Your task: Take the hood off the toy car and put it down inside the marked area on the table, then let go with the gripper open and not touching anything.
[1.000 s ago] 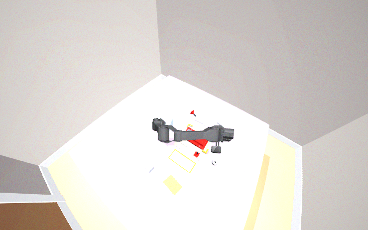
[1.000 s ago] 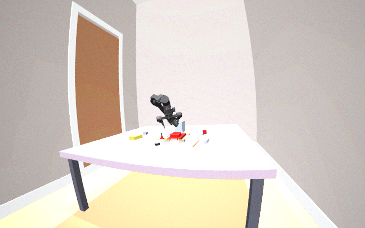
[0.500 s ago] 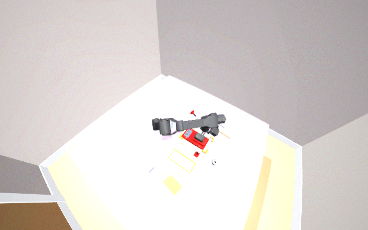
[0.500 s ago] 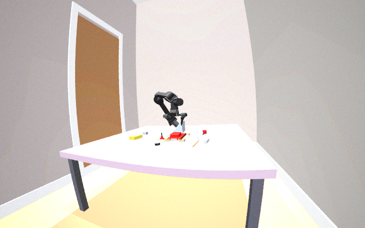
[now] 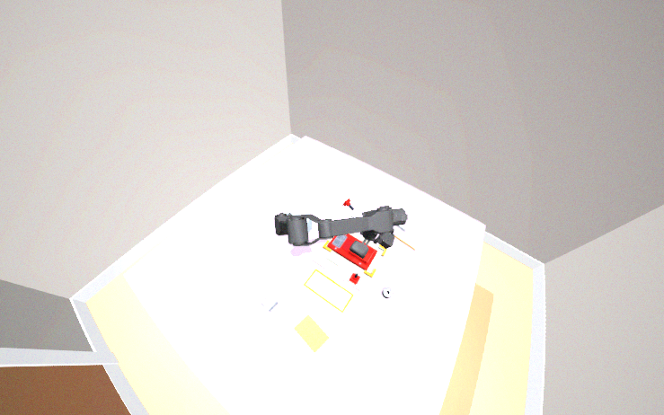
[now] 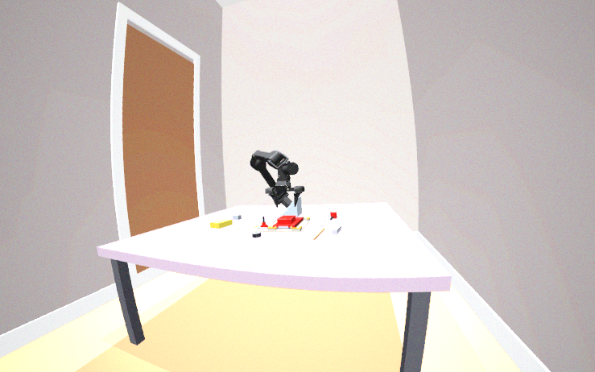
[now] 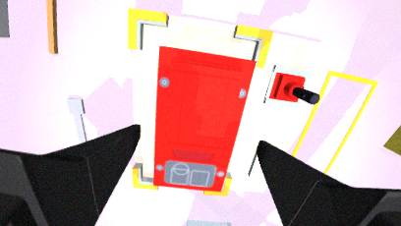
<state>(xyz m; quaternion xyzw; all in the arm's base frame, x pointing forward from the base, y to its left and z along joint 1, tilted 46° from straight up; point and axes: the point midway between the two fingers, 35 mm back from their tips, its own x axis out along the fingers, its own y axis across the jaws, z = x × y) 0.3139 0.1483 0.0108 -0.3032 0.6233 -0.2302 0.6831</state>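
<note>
The red toy car (image 5: 340,251) (image 7: 233,133) lies between yellow corner brackets. Its hood (image 6: 286,219) (image 7: 201,105) looks like the raised red block on the body; the joint between them is hard to make out. My gripper (image 6: 286,205) (image 7: 200,138) is open and empty, pointing down above the car. In the wrist view its fingertips stand on either side of the car's body, with clear space to each side. In the top view the arm and gripper cover part of the car. The marked area (image 5: 323,297) (image 7: 350,129), a yellow outline, lies beside the car, with nothing in it.
A red piece with a black peg (image 5: 355,278) (image 6: 263,224) (image 7: 287,88) stands between car and outline. A yellow block (image 5: 311,333) (image 6: 221,224) lies beyond the outline. A small roll (image 5: 386,292) (image 6: 256,234) and an orange rod (image 5: 403,242) (image 6: 319,233) (image 7: 52,27) lie nearby.
</note>
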